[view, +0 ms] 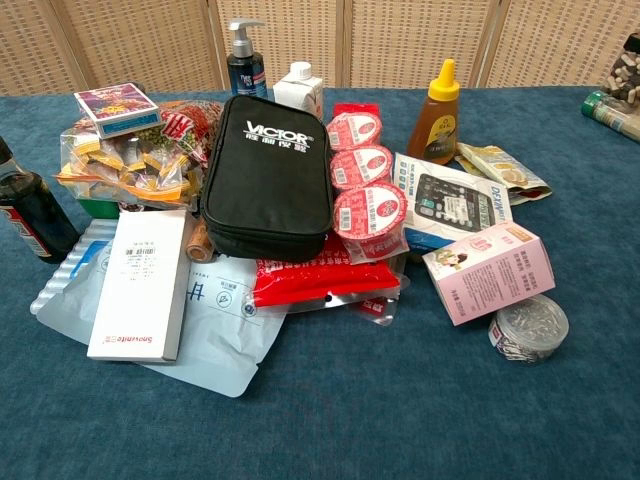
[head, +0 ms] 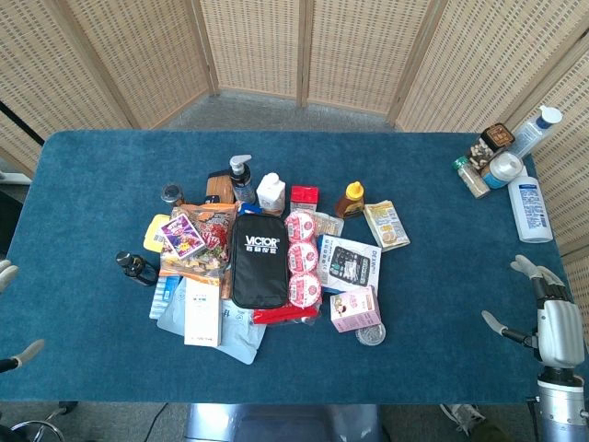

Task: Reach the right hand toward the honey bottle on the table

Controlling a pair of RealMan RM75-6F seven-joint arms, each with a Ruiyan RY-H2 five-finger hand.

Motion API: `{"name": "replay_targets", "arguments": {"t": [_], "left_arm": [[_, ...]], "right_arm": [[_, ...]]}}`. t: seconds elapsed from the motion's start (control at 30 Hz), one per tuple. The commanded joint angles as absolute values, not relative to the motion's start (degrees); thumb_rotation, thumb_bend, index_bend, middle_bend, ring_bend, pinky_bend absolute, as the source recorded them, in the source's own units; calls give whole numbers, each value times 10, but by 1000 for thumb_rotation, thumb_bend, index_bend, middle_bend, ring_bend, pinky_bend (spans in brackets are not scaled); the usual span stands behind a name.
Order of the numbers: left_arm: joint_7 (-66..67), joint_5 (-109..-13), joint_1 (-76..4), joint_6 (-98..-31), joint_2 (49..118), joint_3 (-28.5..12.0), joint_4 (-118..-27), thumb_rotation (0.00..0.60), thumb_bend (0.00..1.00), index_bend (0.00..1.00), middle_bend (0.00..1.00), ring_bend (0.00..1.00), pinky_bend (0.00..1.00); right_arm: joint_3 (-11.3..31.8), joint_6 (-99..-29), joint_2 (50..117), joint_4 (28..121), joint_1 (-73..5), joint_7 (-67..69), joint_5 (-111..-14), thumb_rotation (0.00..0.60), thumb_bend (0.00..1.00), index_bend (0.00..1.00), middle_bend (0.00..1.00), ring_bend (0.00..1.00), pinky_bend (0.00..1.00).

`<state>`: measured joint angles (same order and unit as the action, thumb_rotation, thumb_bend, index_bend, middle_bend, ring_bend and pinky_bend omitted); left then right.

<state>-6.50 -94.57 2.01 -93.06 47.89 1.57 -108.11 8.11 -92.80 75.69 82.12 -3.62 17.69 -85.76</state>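
Note:
The honey bottle (head: 350,199) (view: 439,115) is amber with a yellow cap. It stands upright at the far right side of the pile, behind a calculator box (head: 350,263) (view: 449,205). My right hand (head: 543,299) shows only in the head view, at the table's near right edge, well to the right of the bottle. Its fingers are spread and it holds nothing. Only the fingertips of my left hand (head: 7,273) show at the left edge of the head view, holding nothing that I can see. Neither hand appears in the chest view.
A black Victor case (head: 259,259) (view: 268,172) lies mid-pile with red cup packs (head: 303,256) (view: 364,185), a pink box (head: 355,308) (view: 489,270) and a round clip tub (head: 370,333) (view: 528,327). Snack packets (head: 386,224) lie right of the honey. Bottles and jars (head: 506,166) cluster far right.

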Motion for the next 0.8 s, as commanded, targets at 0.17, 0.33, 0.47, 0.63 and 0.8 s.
{"name": "replay_targets", "arguments": {"t": [0.17, 0.33, 0.47, 0.63, 0.8], "left_arm": [[-59, -951, 22, -933, 481, 18, -1082, 600, 0, 0, 0, 0, 0], [-63, -946, 21, -934, 481, 15, -1083, 600, 0, 0, 0, 0, 0], [-66, -942, 19, -931, 481, 13, -1084, 600, 0, 0, 0, 0, 0], [-64, -938, 17, -930, 483, 10, -1087, 600, 0, 0, 0, 0, 0], [-55, -923, 14, -922, 488, 6, -1091, 600, 0, 0, 0, 0, 0]], "right_arm": [[80, -927, 759, 813, -35, 183, -859, 600, 0, 137, 271, 239, 193], [88, -897, 763, 804, -49, 206, -845, 600, 0, 137, 270, 239, 188], [105, -834, 775, 778, -83, 252, -820, 600, 0, 136, 264, 239, 186], [138, -716, 795, 724, -150, 321, -776, 600, 0, 39, 229, 238, 167], [171, -630, 821, 663, -212, 364, -742, 600, 0, 42, 227, 237, 166]]}}
